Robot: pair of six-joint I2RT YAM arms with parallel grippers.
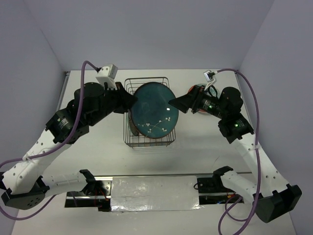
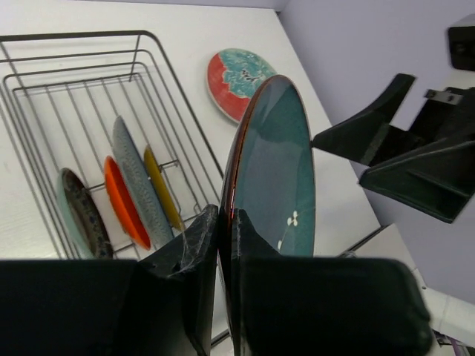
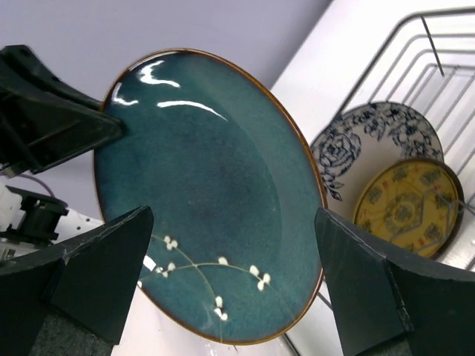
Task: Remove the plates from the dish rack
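A white table (image 1: 195, 156) is standing enclosed on three sides by plain pale-lilac walls, with the back wall (image 1: 146, 29), left wall (image 1: 24, 73) and right wall (image 1: 286, 73) meeting its edges. A shiny silver sheet (image 1: 156, 193) is lying along the near edge. Even, soft light is falling across the surface.

Big plate (image 1: 155, 110) above dish rack (image 1: 146, 84) — plates (image 2: 138, 185) inside; small plate (image 2: 239, 80) beside.
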